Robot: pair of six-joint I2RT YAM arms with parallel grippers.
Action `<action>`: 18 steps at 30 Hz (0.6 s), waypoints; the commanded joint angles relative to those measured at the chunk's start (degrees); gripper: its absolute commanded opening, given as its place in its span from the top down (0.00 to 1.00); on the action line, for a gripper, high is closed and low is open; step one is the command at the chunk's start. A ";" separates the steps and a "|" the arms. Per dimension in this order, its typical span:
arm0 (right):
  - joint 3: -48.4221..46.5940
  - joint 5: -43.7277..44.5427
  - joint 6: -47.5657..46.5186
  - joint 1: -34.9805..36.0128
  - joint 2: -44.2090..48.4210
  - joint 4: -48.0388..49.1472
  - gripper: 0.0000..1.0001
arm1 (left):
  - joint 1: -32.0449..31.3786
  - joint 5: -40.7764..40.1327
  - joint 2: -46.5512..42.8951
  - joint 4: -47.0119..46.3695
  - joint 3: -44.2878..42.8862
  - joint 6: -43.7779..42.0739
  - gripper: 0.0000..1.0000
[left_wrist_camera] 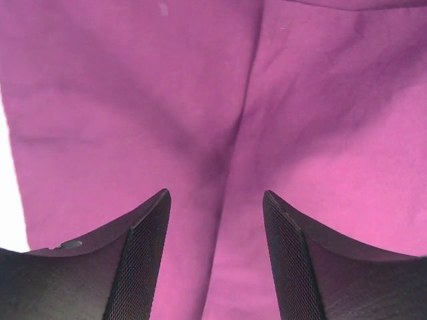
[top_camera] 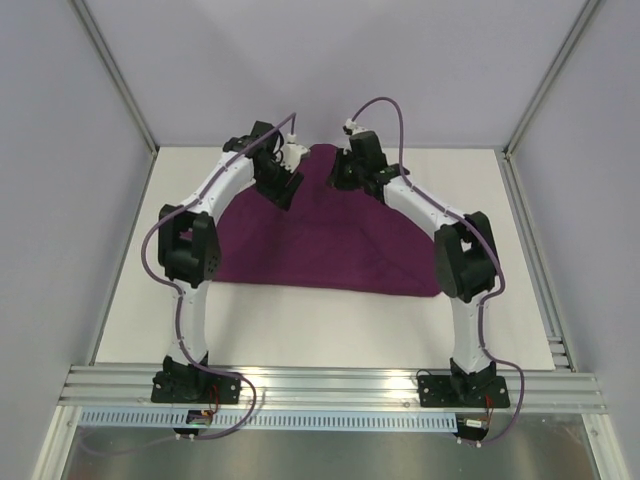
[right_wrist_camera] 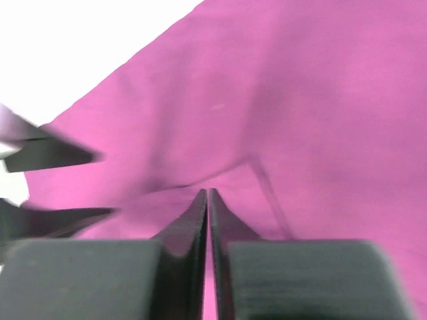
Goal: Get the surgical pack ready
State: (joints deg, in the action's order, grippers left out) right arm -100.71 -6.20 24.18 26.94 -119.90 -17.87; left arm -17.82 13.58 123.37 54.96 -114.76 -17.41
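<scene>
The purple cloth lies spread on the table, left jaws wide over a crease, right jaws nearly shut on a thin fold that may slip if tugged.

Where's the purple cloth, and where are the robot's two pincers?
purple cloth [top_camera: 330, 240], top view, middle of the sheet.
left pincer [left_wrist_camera: 216, 195], left wrist view, midway between its fingertips.
right pincer [right_wrist_camera: 207, 193], right wrist view, where its fingertips meet.

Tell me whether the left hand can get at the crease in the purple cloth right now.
Probably yes. The left hand hangs open right over the purple cloth, the crease runs between its fingers, and nothing lies in between.
</scene>
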 commanded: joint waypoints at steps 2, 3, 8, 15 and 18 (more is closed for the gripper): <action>1.48 -13.22 4.28 0.75 -3.58 5.21 0.99 | -0.98 3.90 3.79 -0.29 -2.13 0.44 0.34; 1.48 -14.01 5.07 0.75 -4.37 6.08 1.00 | -0.98 3.91 4.68 -0.29 -2.74 0.88 0.34; 0.69 -18.58 8.86 0.75 -10.87 7.50 1.00 | -1.07 2.68 12.31 2.60 -8.01 1.94 0.34; -1.23 -15.61 10.27 -0.04 -13.96 4.61 0.99 | -1.07 -2.07 14.97 3.23 -8.73 2.03 0.33; -4.58 -13.85 8.87 -1.10 -14.31 -0.21 0.99 | -0.99 -5.65 14.44 3.05 -11.27 1.59 0.32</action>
State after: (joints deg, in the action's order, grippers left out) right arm -101.01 -21.76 33.23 27.03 -134.56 -14.59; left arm -18.63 11.81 138.69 57.32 -122.43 -15.94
